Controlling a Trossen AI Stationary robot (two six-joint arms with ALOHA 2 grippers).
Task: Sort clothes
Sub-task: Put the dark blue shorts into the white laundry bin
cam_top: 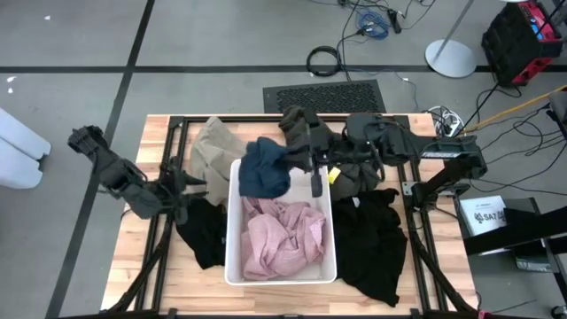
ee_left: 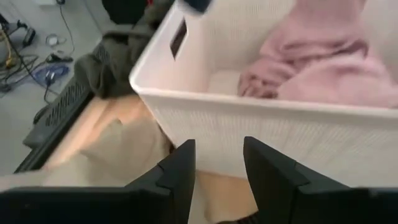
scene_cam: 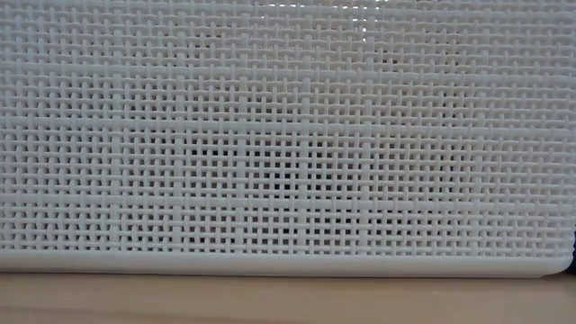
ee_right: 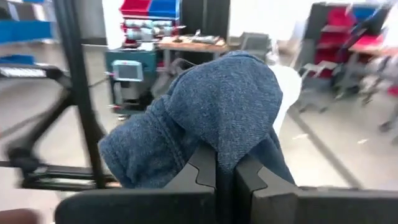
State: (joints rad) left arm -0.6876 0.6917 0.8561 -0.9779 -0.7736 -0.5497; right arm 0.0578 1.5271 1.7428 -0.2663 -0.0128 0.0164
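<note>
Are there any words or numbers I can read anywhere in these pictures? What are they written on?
"SAT": the only letters readable, on a white box off the table's right side, high view; the rest of its print is too small to read.
Small yellow tag by the white bin rim: too small to read.
Screen on a teal machine in the room behind, right wrist view: too blurred to read.
Low view and left wrist view: no writing.

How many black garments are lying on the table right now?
2 visible: one black garment left of the white bin, a larger black garment right of it. Others may be hidden under the arms.
</note>
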